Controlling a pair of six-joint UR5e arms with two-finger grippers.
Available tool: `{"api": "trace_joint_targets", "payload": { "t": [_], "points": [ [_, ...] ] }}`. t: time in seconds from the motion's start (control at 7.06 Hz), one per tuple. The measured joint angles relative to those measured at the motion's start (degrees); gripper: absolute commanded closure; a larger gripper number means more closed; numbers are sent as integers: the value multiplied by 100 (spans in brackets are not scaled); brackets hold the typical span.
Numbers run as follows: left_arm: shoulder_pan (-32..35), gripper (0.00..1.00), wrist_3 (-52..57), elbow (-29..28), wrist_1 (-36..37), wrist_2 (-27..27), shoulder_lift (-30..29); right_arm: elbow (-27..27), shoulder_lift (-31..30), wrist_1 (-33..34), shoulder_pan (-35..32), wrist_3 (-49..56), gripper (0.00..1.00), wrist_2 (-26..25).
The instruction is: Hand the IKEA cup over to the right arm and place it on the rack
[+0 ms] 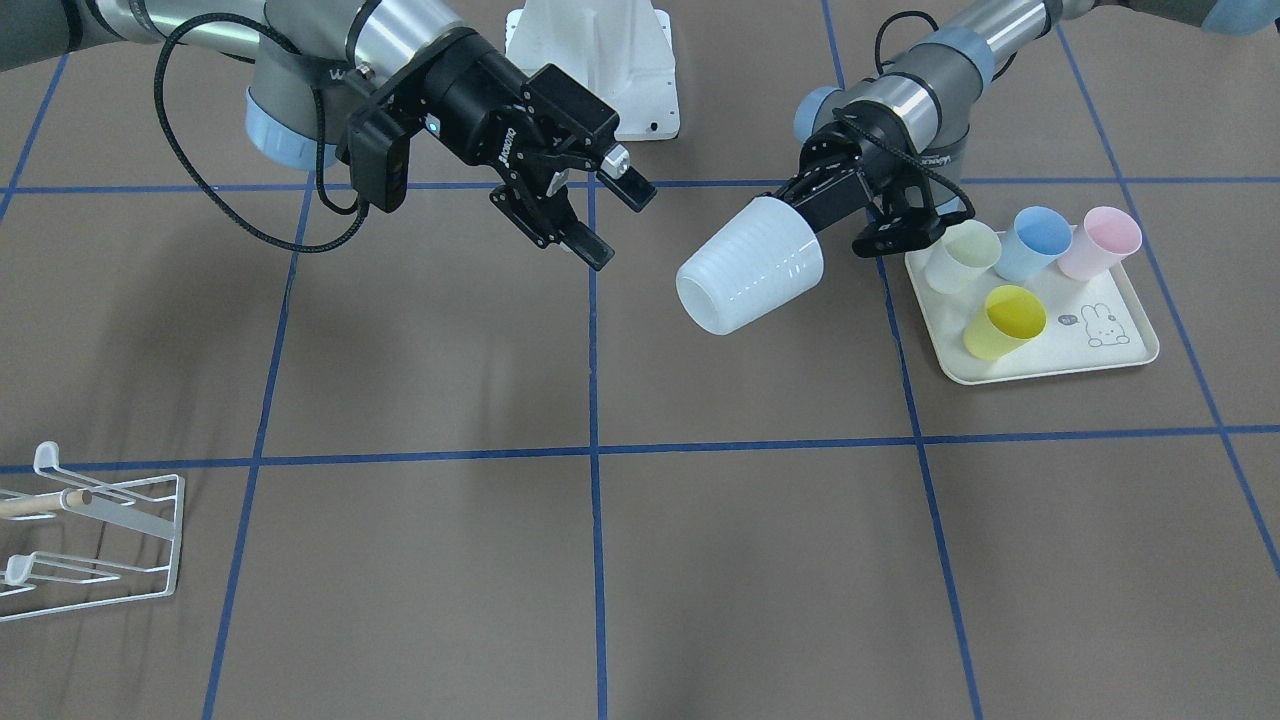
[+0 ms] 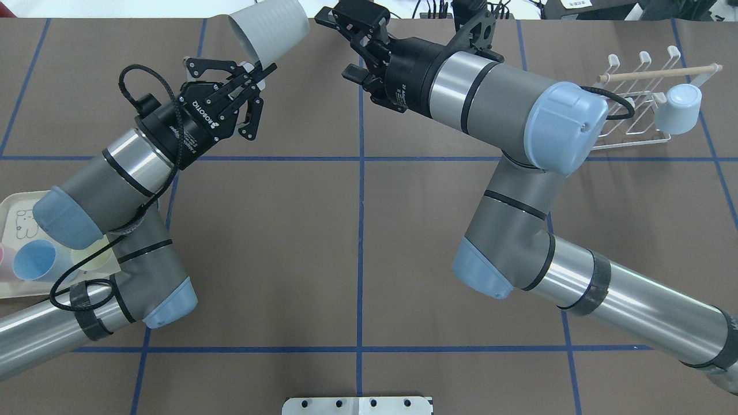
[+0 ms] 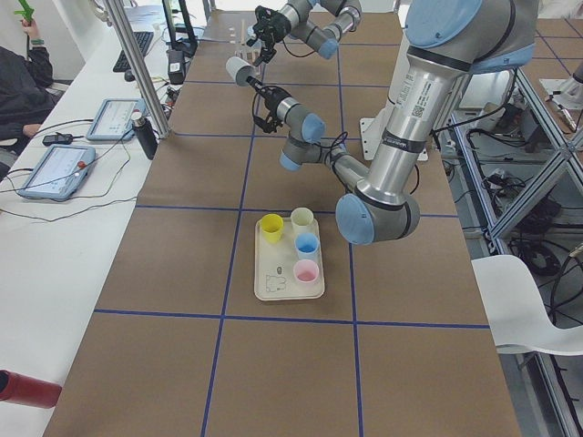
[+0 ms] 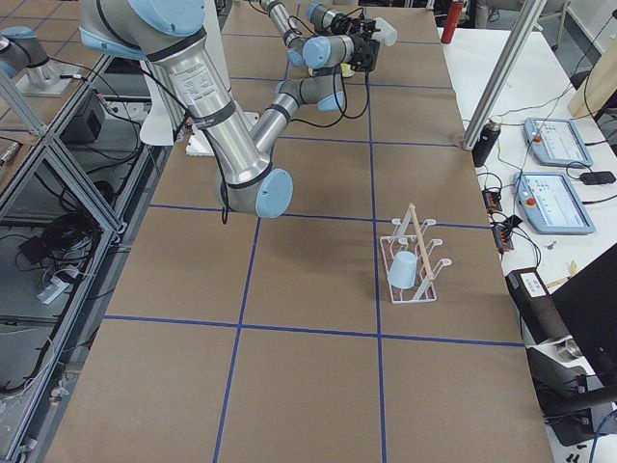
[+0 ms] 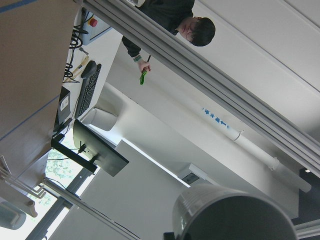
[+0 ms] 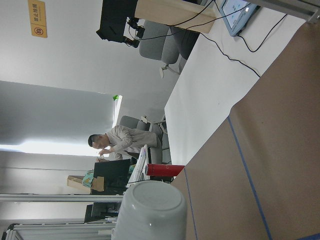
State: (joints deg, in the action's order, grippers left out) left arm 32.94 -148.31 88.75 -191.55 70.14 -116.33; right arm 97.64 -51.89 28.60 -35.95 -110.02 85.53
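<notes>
While the left gripper (image 2: 259, 64) is clenched on the white cup (image 1: 750, 280), the cup hangs in the air over the table (image 1: 420, 340), tipped almost onto its side. Thin fingers pinch the end nearest that gripper; free end points toward the right gripper (image 1: 620, 225). The pinched end is the mouth.

Right gripper: thick fingers spread wide, nothing between them, near the cup's free end but clearly apart from it. Right wrist cam shows the cup's round end low in frame, no finger on it.

Overhead view: both tools up near the table's far edge, one either side of the centre tape line (image 2: 361, 230), cup on the left gripper's side of it.

On the robot's right sits the rack (image 2: 634, 124), well apart from both grippers. A wooden dowel (image 2: 657, 72) runs across its top and one pale blue cup (image 2: 680, 109) rests tilted on its prongs.

On the robot's left is the cream tray (image 1: 1060, 355) with a rabbit drawing, just beside the left gripper in the front view. Four cups stand mouth-up on it: yellow cup (image 1: 1005, 322), pale green cup (image 1: 965, 255), blue cup (image 1: 1035, 243), pink cup (image 1: 1100, 243). Yellow one sits alone nearer the operators' side; other three in a row.
</notes>
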Motion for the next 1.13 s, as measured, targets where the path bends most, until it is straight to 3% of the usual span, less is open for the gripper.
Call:
{"api": "trace_joint_targets", "payload": {
  "t": [1.13],
  "points": [
    [-532,100,276,16,10,-270,-271,-78,52,-10,47,-2,1,-47]
  ]
}}
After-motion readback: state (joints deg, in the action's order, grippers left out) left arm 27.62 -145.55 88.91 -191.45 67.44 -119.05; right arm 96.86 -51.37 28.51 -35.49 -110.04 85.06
